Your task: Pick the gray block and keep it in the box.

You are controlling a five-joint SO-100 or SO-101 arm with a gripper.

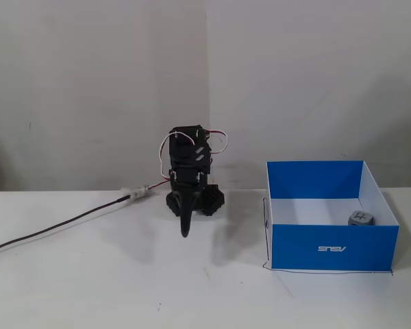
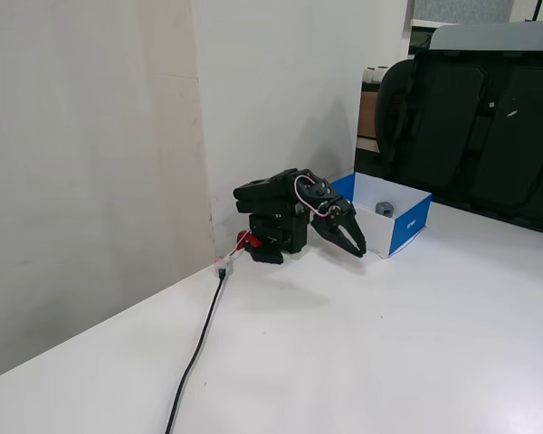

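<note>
White tabletop (image 1: 89, 288), pale wall behind, dark chairs past the far edge in one fixed view. Gray block (image 1: 361, 218) lies inside the box (image 1: 335, 248), on its white floor near the right front corner, close to the front wall; it also shows as a small gray lump in the box (image 2: 407, 226) in the other fixed view (image 2: 385, 209). Box stands on the table to the right of my base in the front fixed view, well apart from me. My gripper (image 1: 185, 229) hangs folded low before the base, tip pointing down at the table, holding nothing; in the side fixed view (image 2: 351, 244) the jaws look closed or nearly so. Power cable (image 1: 61, 225) trails left. Judgement: placement appears done; I am at the rest step. Next move calls for nothing beyond staying parked, clear of the box.
</note>
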